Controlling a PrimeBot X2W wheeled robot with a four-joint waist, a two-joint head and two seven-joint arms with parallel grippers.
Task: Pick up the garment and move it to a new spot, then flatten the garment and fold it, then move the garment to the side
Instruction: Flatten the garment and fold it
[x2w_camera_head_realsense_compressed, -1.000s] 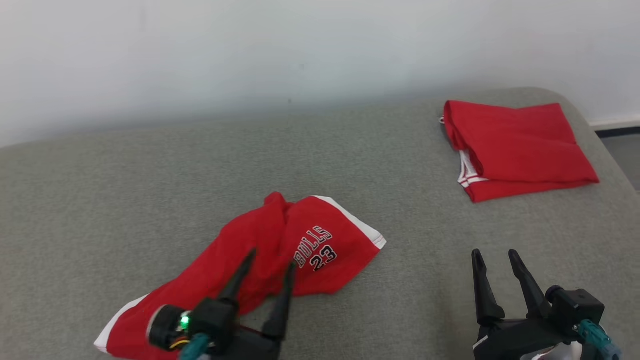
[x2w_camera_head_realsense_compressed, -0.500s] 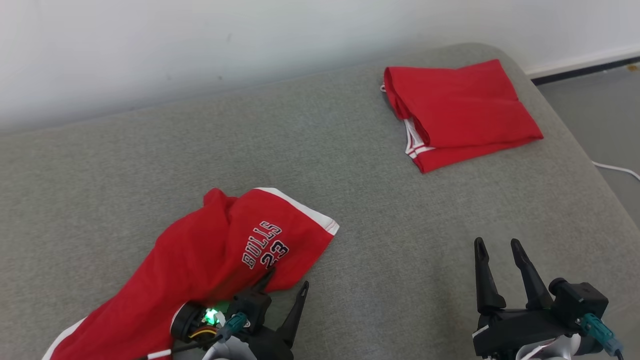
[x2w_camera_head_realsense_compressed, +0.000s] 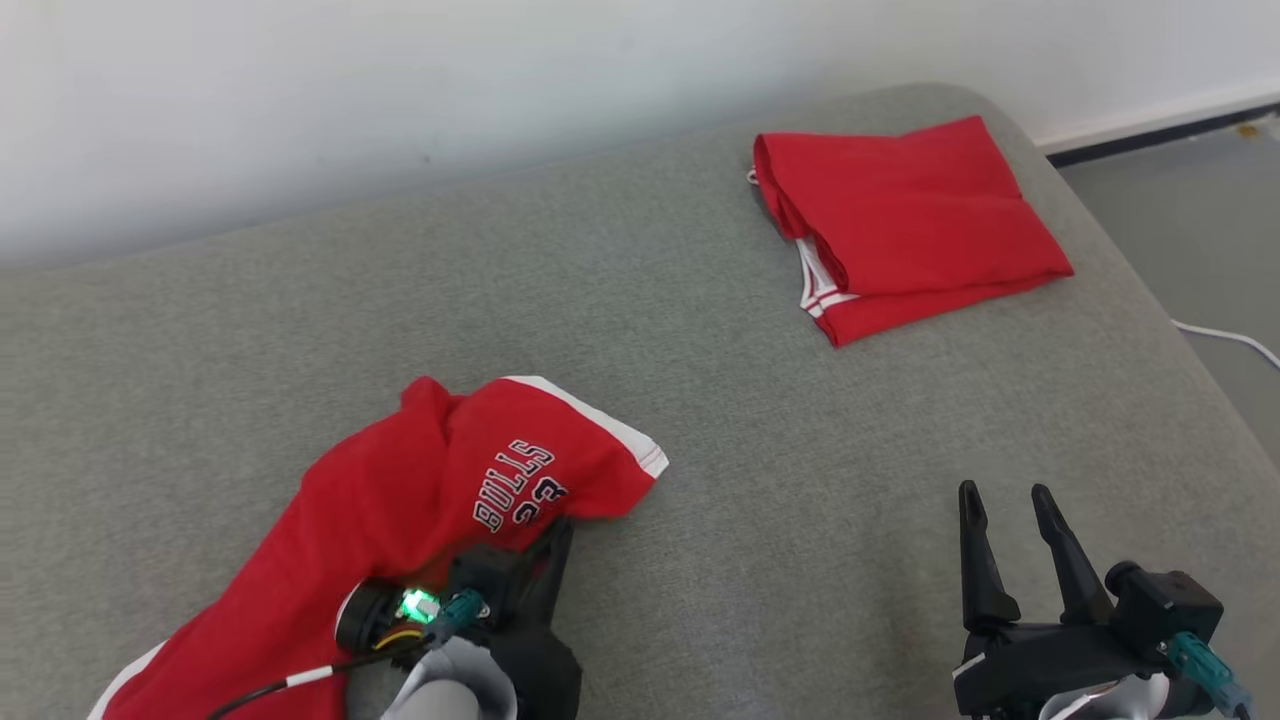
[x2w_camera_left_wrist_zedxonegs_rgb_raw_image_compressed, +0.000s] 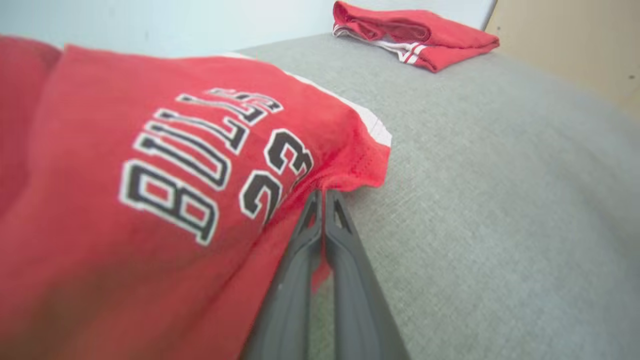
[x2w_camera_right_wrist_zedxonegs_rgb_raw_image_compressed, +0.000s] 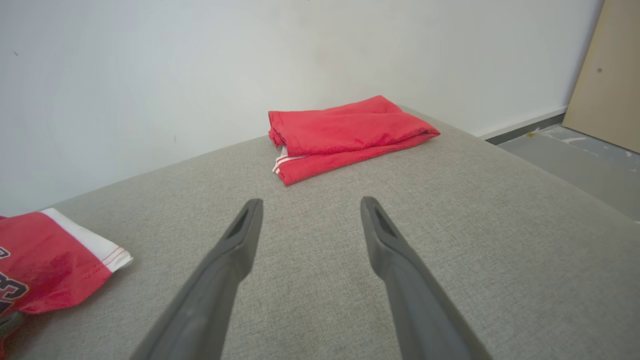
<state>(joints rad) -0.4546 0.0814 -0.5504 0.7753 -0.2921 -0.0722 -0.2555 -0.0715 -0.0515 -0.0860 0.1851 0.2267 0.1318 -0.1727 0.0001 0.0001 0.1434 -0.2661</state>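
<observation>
**A:** Location of the garment?

**B:** The red garment (x2w_camera_head_realsense_compressed: 390, 510) lies crumpled on the grey cushion (x2w_camera_head_realsense_compressed: 720, 420) at the near left. Its lettering (x2w_camera_head_realsense_compressed: 515, 485) faces up, and a white-trimmed corner (x2w_camera_head_realsense_compressed: 640, 455) points right. A second red piece (x2w_camera_head_realsense_compressed: 900, 225), already folded, sits well apart at the far right corner.

**A:** Gripper condition?

**B:** The left gripper (x2w_camera_head_realsense_compressed: 553, 540) has its fingers pressed together on the garment's near edge, just below the printed number. The left wrist view shows red cloth pinched between them. The right gripper (x2w_camera_head_realsense_compressed: 1005, 495) hovers over bare cushion at the near right, with its fingers spread wide and nothing held.

**A:** Handling properties?

**B:** Judging from the folds, it is light and soft, with no stiffness. It should sag and trail from any single held point. Smooth cloth of this kind may slide out of a shallow pinch. Nothing about it looks fragile.

**A:** Recommended hold?

**B:** Take hems and corners, where the cloth is doubled and gives more to bite on. The present pinch looks adequate for lifting and carrying to a new spot. Flattening would call for a second hold. The right gripper could take the white-trimmed corner so the cloth can be stretched between two points.
</observation>
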